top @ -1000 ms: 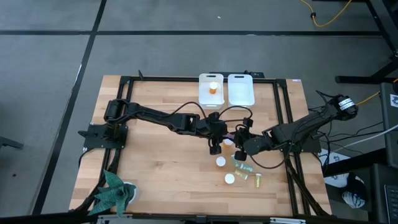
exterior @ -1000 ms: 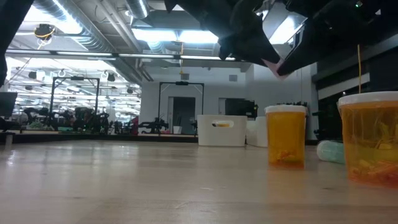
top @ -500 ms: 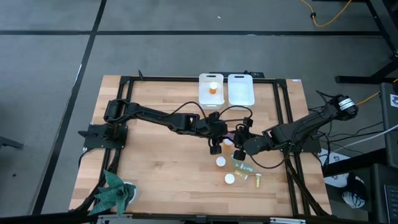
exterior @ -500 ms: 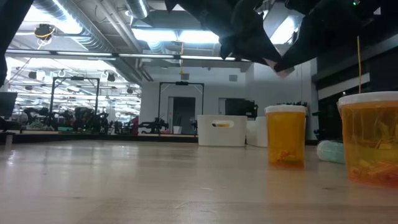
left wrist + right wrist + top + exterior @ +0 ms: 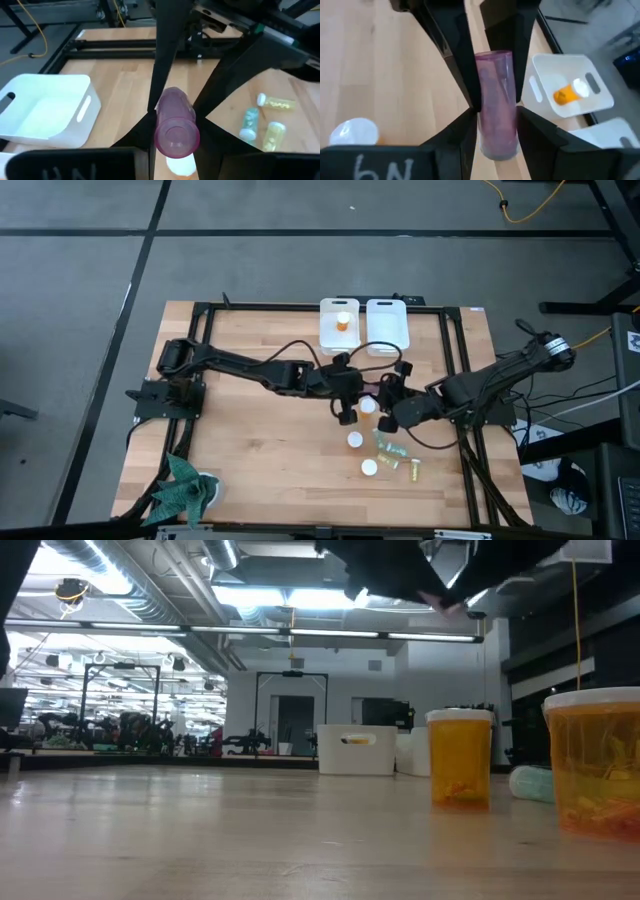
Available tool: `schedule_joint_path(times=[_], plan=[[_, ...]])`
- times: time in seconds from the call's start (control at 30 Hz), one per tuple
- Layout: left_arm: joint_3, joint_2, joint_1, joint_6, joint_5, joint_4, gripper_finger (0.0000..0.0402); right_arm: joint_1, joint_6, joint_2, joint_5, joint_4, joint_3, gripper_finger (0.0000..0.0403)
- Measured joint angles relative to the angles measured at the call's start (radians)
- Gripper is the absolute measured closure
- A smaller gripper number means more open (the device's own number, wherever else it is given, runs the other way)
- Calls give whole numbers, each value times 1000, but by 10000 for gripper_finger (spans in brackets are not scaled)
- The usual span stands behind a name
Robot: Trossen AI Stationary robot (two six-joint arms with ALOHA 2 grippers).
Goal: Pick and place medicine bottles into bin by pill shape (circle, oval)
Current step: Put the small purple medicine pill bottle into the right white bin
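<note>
A: What do the two grippers have between them?

B: A pink bottle, held above the surface near the middle of the high view. The left gripper is nearly closed, its fingers pinching the bottle from either side. The right gripper also has its fingers against the same bottle, only a little apart, on the opposite end.

A: Why would both hold one bottle?

B: It looks like a hand-over, or a way of turning the bottle so the pills inside can be read. The bottle lies with one end facing the left wrist camera and its side facing the right one. Which arm will keep it cannot be told.

A: And outward from there?

B: Just below the grippers in the high view stand orange bottles with white caps, upright. To their right lie small green and yellow bottles on their sides, close together. In the low view two of the orange ones stand at the right of the frame.

A: The bins?

B: Two white bins at the upper middle of the high view, side by side. The left bin already holds one orange bottle standing upright; the right bin shows nothing inside. So most of the sorting seems left to do.
</note>
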Motion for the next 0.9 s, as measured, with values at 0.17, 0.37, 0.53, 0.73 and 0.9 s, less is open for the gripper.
schedule_joint_path(times=[0.17, 0.37, 0.53, 0.73, 0.9], plan=[[0, -17, -28, 26, -60, -9, 322, -1, -9, 0, -105, -35, 55, 265], [-5, -17, -42, 53, -116, -36, 322, 1, 1, -21, -148, -57, 61, 237], [-4, -21, -44, 53, -172, -43, 321, 1, 3, -54, -158, -64, 61, 218], [-4, -28, -56, 50, -175, -45, 321, 5, 58, -80, -241, -103, 61, 218], [-2, -74, -98, 50, -223, -80, 321, 5, 110, -90, -289, -114, 60, 225]])
